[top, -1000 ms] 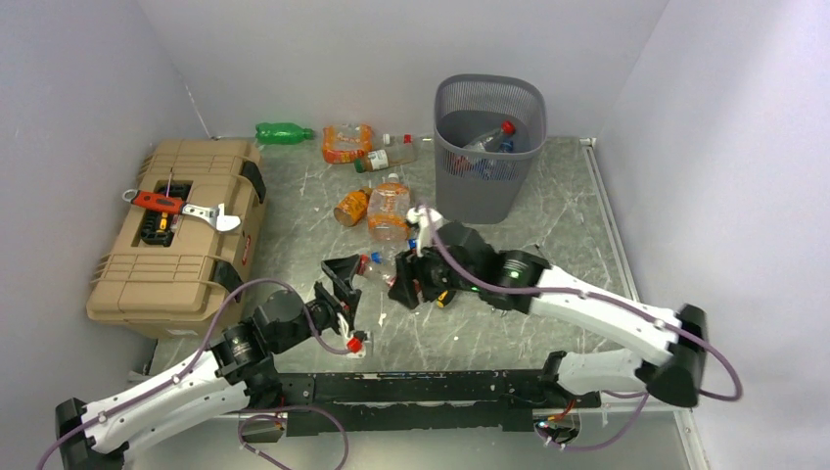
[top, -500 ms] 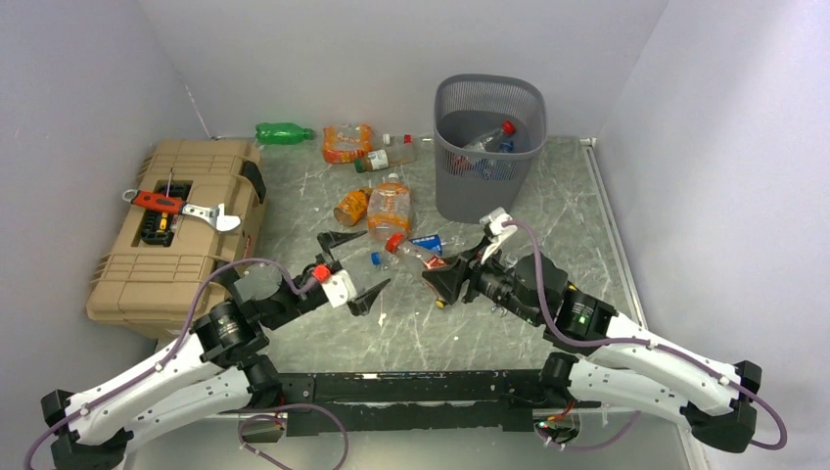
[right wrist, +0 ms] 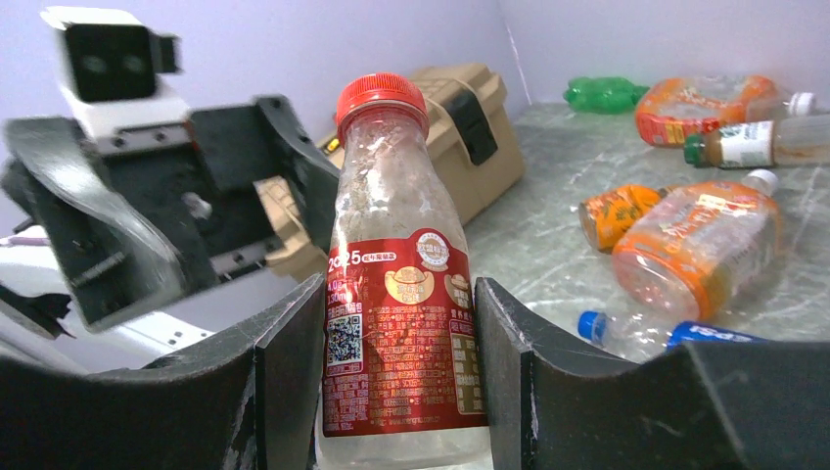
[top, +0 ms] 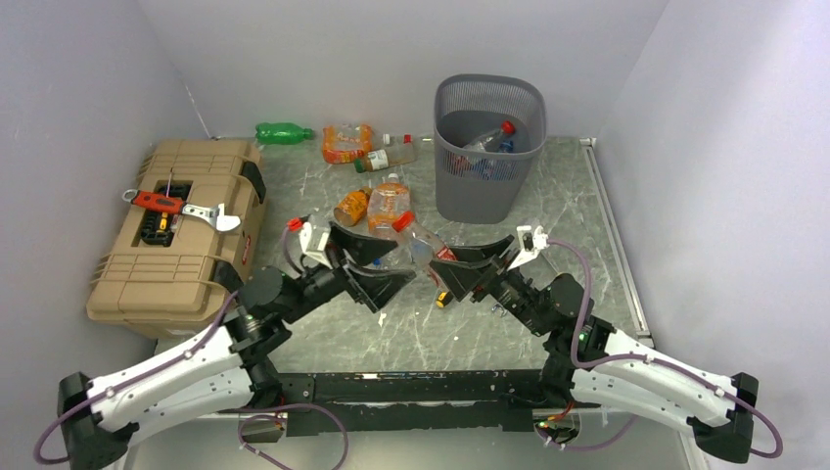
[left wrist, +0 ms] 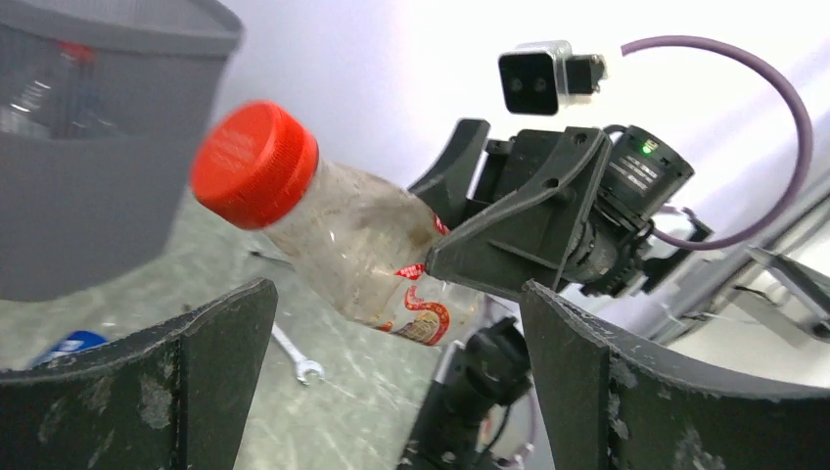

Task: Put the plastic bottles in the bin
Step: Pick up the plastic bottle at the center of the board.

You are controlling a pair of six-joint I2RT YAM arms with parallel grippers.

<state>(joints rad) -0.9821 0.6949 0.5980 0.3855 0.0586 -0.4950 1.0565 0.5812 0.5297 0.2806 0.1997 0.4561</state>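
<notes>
Mid-frame, we clamp a red-capped bottle (top: 416, 235) in our right gripper (top: 468, 266), held above the table (top: 568, 196) presumably to carry it to the bin (top: 480, 191) upper right, while our left gripper (top: 377, 264) hovers nearby, fingers wide apart.

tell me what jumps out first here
A red-capped bottle is pinched in the right gripper at mid-table, right in front of the wide-open left gripper. Behind them stands the grey mesh bin with bottles inside, and loose bottles lie strewn beside it.
</notes>
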